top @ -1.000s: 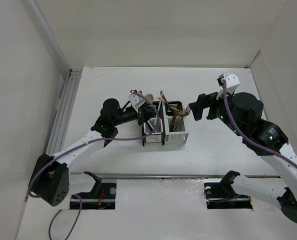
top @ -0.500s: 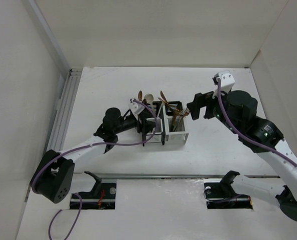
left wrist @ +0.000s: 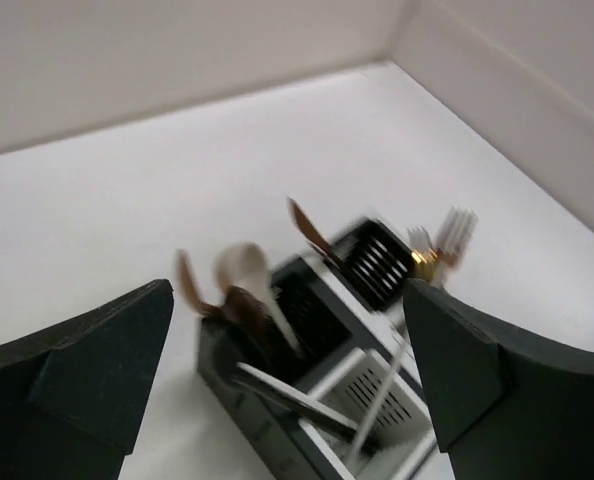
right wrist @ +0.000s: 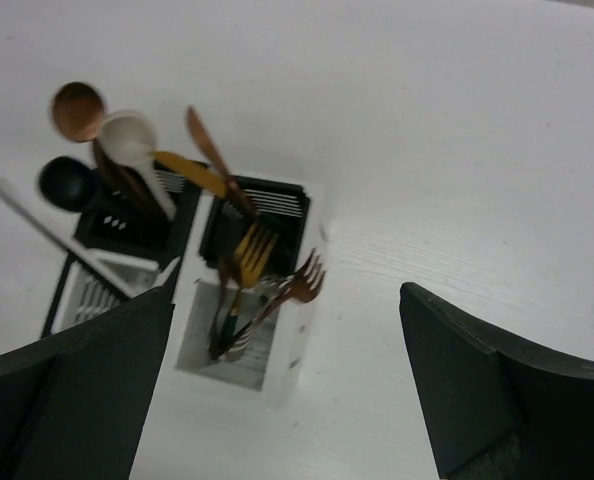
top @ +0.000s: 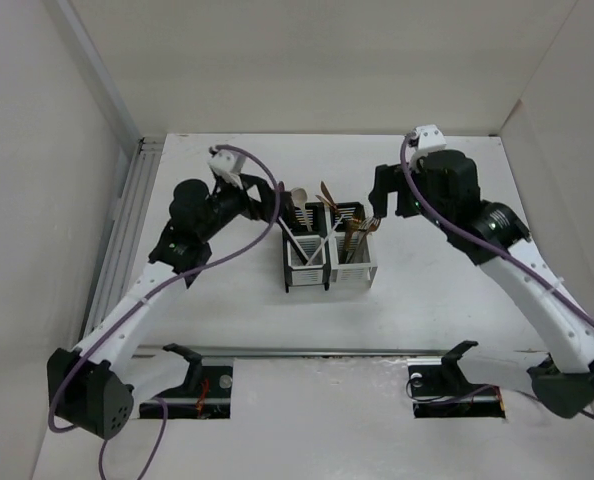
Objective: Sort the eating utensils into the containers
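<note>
Left claw has just let go and lifted back, spread wide and empty. Right claw gapes too. Utensils stand in the containers, so sorting looks about done.

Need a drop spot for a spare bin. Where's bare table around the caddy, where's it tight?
Free: the strip of table between the caddy and the back wall, and the patch between the caddy's near side and the front rail. Tight: the caddy's far corners, where the left gripper and right gripper hang close, and above it, where utensils stick up.
</note>
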Tool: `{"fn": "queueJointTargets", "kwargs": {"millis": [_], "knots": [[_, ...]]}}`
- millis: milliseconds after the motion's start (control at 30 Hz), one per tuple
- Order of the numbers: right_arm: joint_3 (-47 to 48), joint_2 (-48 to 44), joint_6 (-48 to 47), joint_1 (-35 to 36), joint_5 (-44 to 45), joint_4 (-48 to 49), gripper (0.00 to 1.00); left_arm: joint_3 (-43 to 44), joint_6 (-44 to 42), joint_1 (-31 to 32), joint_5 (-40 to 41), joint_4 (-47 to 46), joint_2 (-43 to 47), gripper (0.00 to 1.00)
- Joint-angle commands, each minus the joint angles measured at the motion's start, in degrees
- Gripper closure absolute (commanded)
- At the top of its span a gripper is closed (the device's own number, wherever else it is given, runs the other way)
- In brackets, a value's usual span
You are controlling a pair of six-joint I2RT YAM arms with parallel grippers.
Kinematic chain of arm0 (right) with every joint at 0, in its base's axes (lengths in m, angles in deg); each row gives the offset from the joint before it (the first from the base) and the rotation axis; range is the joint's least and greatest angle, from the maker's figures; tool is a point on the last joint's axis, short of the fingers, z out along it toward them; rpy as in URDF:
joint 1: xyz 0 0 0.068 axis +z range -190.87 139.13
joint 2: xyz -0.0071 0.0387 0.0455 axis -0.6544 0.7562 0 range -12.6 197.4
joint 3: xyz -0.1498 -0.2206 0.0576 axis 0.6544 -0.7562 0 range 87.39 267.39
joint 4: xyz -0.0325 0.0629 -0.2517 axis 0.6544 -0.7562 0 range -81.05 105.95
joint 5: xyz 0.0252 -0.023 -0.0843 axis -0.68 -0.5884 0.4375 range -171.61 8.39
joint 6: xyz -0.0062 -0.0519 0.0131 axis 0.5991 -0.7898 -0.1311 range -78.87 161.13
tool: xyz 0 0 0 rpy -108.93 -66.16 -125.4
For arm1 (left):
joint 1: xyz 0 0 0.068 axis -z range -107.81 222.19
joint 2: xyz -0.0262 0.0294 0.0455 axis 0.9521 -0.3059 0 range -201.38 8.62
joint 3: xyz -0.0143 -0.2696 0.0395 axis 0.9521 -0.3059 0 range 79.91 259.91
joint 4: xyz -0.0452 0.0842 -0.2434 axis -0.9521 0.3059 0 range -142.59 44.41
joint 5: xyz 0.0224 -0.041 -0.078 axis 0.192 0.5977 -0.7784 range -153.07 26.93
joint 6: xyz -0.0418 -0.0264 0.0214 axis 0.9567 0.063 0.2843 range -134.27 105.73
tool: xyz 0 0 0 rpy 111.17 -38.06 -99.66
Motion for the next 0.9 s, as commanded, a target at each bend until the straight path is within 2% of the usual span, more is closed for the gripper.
{"fn": "queueJointTargets", "kwargs": {"millis": [0, 33, 133, 200, 233, 267, 300, 367, 467, 567, 767, 867], "knots": [[3.9, 4.7, 1.3, -6.3, -2.8, -1.2, 0.00, 5.7, 3.3, -3.2, 19.0, 11.1, 2.8, 0.00], [3.9, 5.6, 1.3, -10.9, -4.4, -1.2, 0.00, 6.3, 3.8, -4.5, 27.3, 14.2, 2.8, 0.00], [6.4, 9.4, -1.2, -17.6, -6.5, 0.3, 0.00, 7.5, 1.9, -11.3, 38.5, 20.2, 1.2, 0.00], [8.2, 12.2, -1.7, -23.4, -5.9, 0.3, 0.00, 8.0, -1.4, -17.1, 41.6, 22.3, -1.1, 0.00], [8.9, 13.1, -2.3, -27.3, -5.4, 0.3, 0.00, 8.0, -2.1, -20.2, 46.3, 24.4, -2.5, 0.00], [8.9, 13.9, -2.3, -27.3, -5.3, 0.8, 0.00, 8.0, -2.1, -20.2, 49.3, 25.3, -2.5, 0.00], [8.9, 14.8, -2.3, -30.8, -5.3, 0.8, 0.00, 8.0, -2.6, -22.8, 50.9, 26.4, -3.0, 0.00], [9.7, 17.0, -2.3, -33.0, -4.2, 1.4, 0.00, 8.0, -5.7, -24.9, 51.5, 27.2, -3.0, 0.00], [12.0, 18.7, -2.3, -33.1, 1.0, 1.9, 0.00, 7.5, -5.7, -28.0, 51.5, 27.2, -1.4, 0.00], [12.0, 20.4, -2.3, -33.1, 5.5, 4.0, 0.00, 8.1, -0.9, -30.8, 51.5, 28.9, -0.8, 0.00], [13.1, 21.8, -2.9, -33.1, 6.5, 4.0, 0.00, 9.8, 1.3, -32.1, 52.0, 30.2, -2.5, 0.00], [11.6, 20.6, -3.6, -33.1, 7.0, 5.8, 0.00, 9.8, 1.3, -32.6, 52.0, 28.0, -2.5, 0.00]]}}
